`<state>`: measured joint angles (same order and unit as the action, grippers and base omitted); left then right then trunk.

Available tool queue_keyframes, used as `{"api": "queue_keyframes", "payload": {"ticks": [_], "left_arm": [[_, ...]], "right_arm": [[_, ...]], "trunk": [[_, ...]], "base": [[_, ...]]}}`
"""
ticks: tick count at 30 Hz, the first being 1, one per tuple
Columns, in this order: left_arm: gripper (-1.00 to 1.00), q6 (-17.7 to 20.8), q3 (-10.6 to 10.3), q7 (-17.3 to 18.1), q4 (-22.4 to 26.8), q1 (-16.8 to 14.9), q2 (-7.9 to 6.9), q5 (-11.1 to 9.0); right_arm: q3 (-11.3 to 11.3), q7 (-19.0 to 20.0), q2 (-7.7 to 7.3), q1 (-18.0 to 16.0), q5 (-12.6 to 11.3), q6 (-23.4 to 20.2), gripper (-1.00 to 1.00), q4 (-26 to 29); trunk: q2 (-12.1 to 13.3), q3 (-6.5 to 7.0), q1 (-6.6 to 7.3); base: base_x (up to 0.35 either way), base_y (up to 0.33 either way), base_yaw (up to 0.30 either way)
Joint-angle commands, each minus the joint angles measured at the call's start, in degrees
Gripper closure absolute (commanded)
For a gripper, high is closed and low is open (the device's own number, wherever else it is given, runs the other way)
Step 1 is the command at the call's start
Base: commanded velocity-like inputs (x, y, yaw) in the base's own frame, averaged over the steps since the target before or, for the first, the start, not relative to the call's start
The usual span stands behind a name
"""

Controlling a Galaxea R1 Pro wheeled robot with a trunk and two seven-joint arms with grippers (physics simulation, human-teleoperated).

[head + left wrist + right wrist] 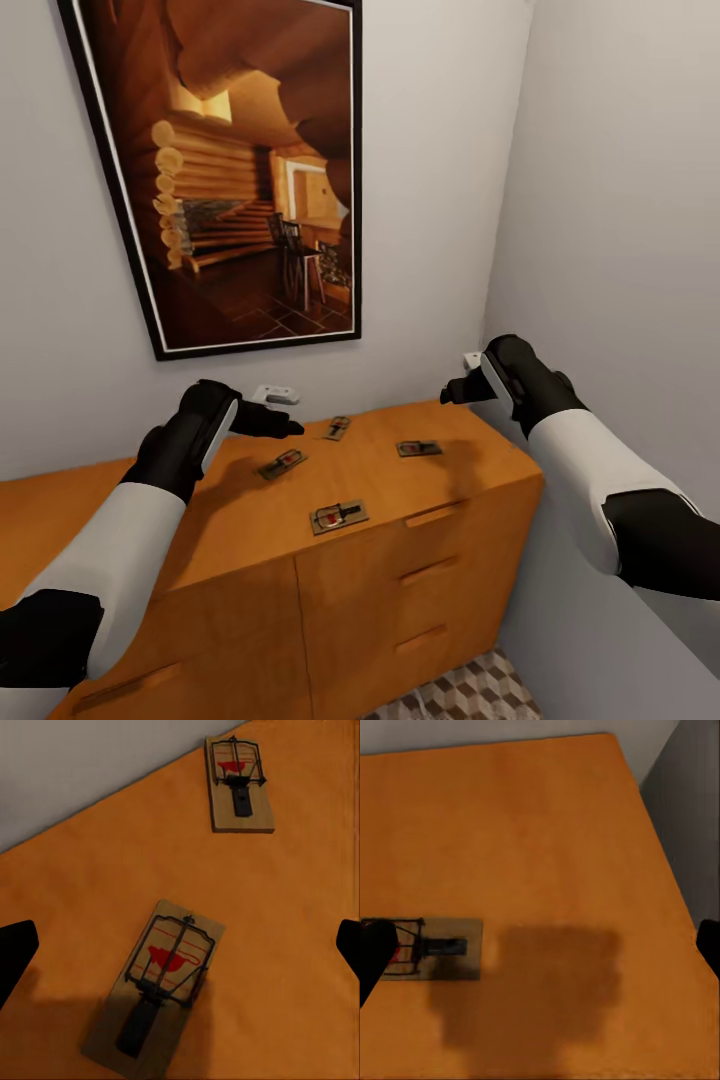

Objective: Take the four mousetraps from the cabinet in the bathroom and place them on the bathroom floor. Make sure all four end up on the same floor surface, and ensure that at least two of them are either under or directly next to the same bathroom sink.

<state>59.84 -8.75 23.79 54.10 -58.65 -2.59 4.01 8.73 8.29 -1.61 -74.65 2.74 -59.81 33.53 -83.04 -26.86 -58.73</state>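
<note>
A large framed picture (225, 170) of a log-cabin interior is hanging tilted on the pale wall above the cabinet (330, 560), and the small white piece showing just over the cabinet's back edge is part of the left tool. A grey side wall is closing in the cabinet's right end, and a patch of cube-patterned bathroom floor (470, 695) is showing below the drawers.

All four mousetraps are lying flat on the cabinet's orange-brown top, spread apart from one another: one near the front edge (339, 516), one toward the left (283, 463), one near the back (337, 428), and one toward the right (419, 449).

The left tool (290, 428) is hovering over the top just beside the left-hand trap; in the left wrist view its dark fingertips (16, 949) are standing wide apart at either edge, with that trap (160, 982) between and below them and the back trap (238, 784) farther off. It is gripping nothing.

The right tool (452, 388) is hanging above the cabinet's right rear corner, touching nothing. In the right wrist view its fingertips (375, 949) are likewise spread wide, with the right-hand trap (431, 947) lying beside one finger and the tool's shadow falling on bare wood.
</note>
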Motion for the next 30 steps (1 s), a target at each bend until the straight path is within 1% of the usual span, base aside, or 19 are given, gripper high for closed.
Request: {"api": "queue_keyframes", "payload": {"ticks": [1,9,16,22,30], "left_arm": [[-1.00,0.2,-0.1,0.4,0.1,0.0,-0.05,0.4],[-1.00,0.2,-0.1,0.4,0.1,0.0,-0.05,0.5],[-1.00,0.2,-0.2,0.4,0.0,-0.1,-0.05,0.6],[-1.00,0.2,-0.2,0.4,0.0,0.0,-0.05,0.6],[-1.00,0.2,-0.2,0.4,0.1,0.0,-0.05,0.6]], "right_arm": [[0.3,0.4,-0.06,-0.1,0.3,-0.2,-1.00,0.0],[0.3,0.4,-0.07,-0.1,0.2,-0.2,-1.00,0.0],[0.3,0.4,-0.13,-0.1,0.2,-0.2,-1.00,0.0],[0.2,0.4,-0.14,-0.1,0.2,-0.2,-1.00,0.0],[0.2,0.4,-0.15,-0.1,0.2,-0.2,-1.00,0.0]], "trunk": [[0.0,-0.07,0.00],[0.0,-0.07,0.00],[0.0,-0.07,0.00],[0.0,-0.07,0.00],[0.0,-0.07,0.00]], "base": [[0.000,0.000,-0.241],[0.000,0.000,-0.212],[0.000,0.019,-0.072],[0.000,0.196,-0.017],[0.000,0.289,-0.005]]}}
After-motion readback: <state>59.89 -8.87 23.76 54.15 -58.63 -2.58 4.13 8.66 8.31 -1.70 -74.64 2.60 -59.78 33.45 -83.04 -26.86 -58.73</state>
